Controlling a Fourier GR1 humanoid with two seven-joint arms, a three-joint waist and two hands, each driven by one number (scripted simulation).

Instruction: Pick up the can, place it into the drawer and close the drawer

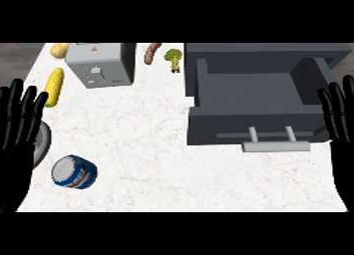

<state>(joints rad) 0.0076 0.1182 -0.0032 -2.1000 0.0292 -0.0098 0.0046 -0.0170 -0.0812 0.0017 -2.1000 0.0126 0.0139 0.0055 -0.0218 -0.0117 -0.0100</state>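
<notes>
The can (74,172) stands upright on the white counter (150,149), in the lower left of the frame. It is blue with a silver top. It sits just beside the left hand (14,134), which rests at the left edge with its fingers straight and spread apart. The hand holds nothing. A dark round rim (41,144) peeks out from behind that hand.

The right hand (346,124) rests at the right edge, fingers up and apart, holding nothing too.

The grey drawer (257,99) is pulled open in the upper right, and its handle (275,144) points down the frame.

At the upper left stand a grey toaster (100,63), a corn cob (54,87), a sausage (151,52) and a small piece of broccoli (173,59).
</notes>
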